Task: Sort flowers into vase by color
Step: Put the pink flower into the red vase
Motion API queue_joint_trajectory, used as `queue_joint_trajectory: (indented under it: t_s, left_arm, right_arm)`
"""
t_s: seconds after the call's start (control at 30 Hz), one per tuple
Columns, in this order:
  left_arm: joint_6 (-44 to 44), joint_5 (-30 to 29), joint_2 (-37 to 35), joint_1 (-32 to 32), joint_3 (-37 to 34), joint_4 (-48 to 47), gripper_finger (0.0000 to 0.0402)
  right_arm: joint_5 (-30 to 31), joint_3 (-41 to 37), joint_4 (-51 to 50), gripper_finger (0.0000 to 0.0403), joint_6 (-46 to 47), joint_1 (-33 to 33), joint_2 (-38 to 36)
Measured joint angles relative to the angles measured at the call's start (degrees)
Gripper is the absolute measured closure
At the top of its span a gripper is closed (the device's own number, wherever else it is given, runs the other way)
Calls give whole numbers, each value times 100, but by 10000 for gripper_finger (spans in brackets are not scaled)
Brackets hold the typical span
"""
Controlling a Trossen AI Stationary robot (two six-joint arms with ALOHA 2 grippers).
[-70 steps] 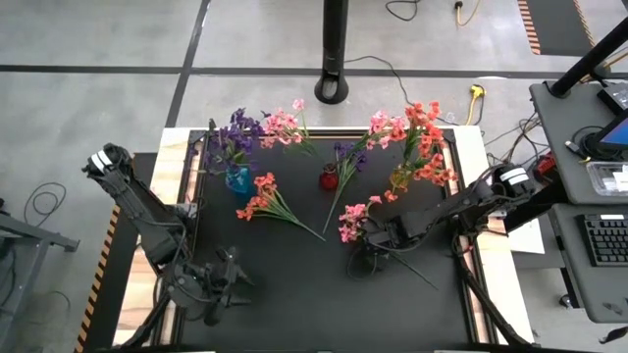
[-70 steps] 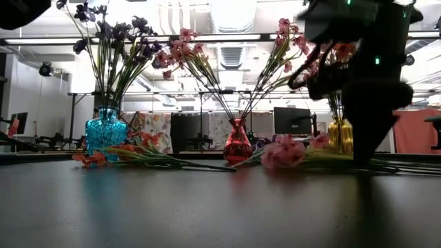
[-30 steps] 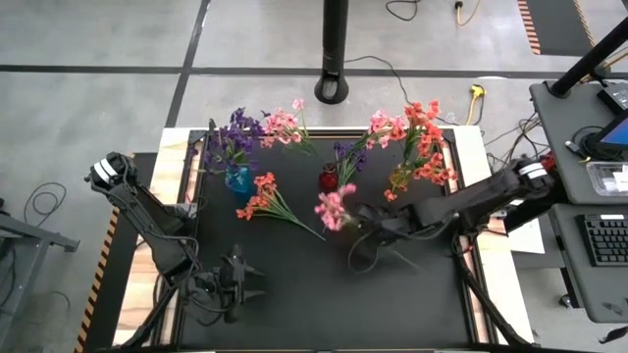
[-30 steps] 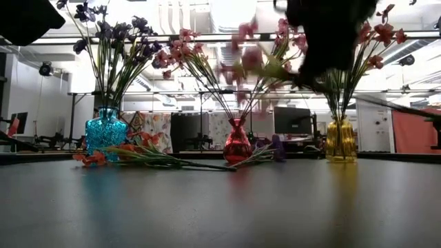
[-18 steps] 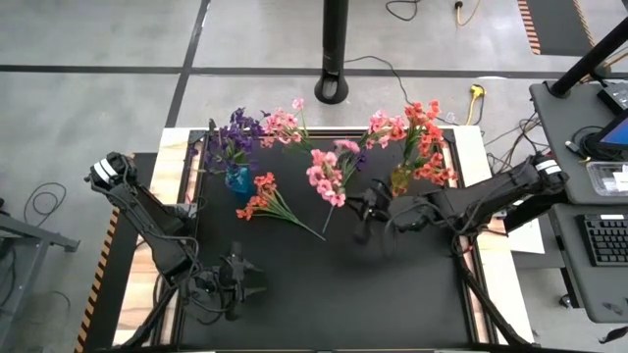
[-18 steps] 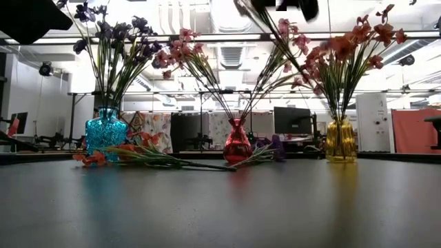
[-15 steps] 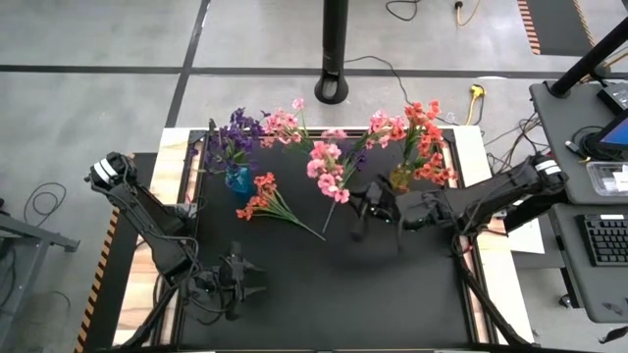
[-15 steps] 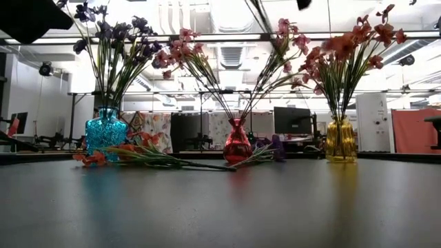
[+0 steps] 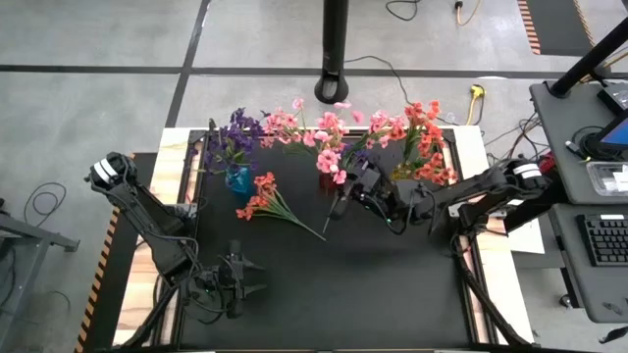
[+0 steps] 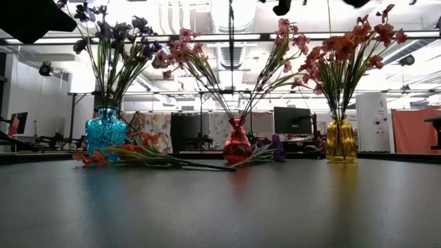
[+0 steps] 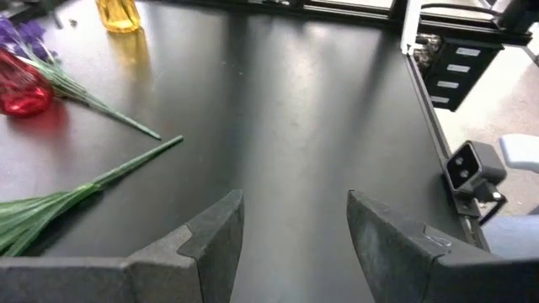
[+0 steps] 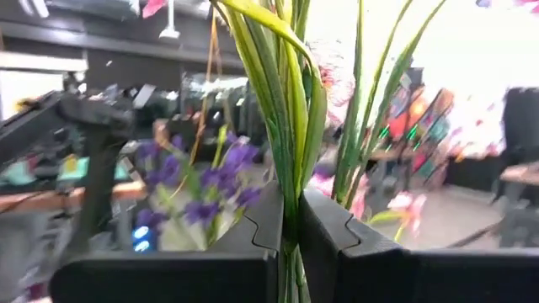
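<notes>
Right gripper [image 12: 289, 244] clamped on pink spray [image 9: 331, 157] stems, held upright above red vase [image 9: 329, 180]. Could miss the narrow neck, snag stems already in it, or tip the vase. Orange spray [image 9: 261, 197] and purple spray [image 10: 265, 151] lying on table [image 9: 294, 284]. Left gripper [image 11: 290, 231] spread wide, empty, near front edge

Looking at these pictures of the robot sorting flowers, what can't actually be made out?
- High view: the small red glass vase's mouth, hidden under the pink flower spray held in the right claw.
- Low view: the right claw itself, cut off by the top edge.
- Right wrist view: the pink blossoms, blurred; only the green stems between the fingers are clear.
- High view: the left claw, too small to tell.
</notes>
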Motion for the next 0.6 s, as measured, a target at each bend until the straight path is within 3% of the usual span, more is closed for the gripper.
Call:
queue_joint_trajectory:
  t_s: [0.27, 0.6]
  left_arm:
    - [0, -74, 0, 0, 0, -49, 208]
    - [-7, -74, 0, 0, -2, -107, 208]
  right_arm:
    - [111, 0, 2075, 385, -1329, -421, 776]
    - [233, 0, 2304, 385, -1518, -1051, 1095]
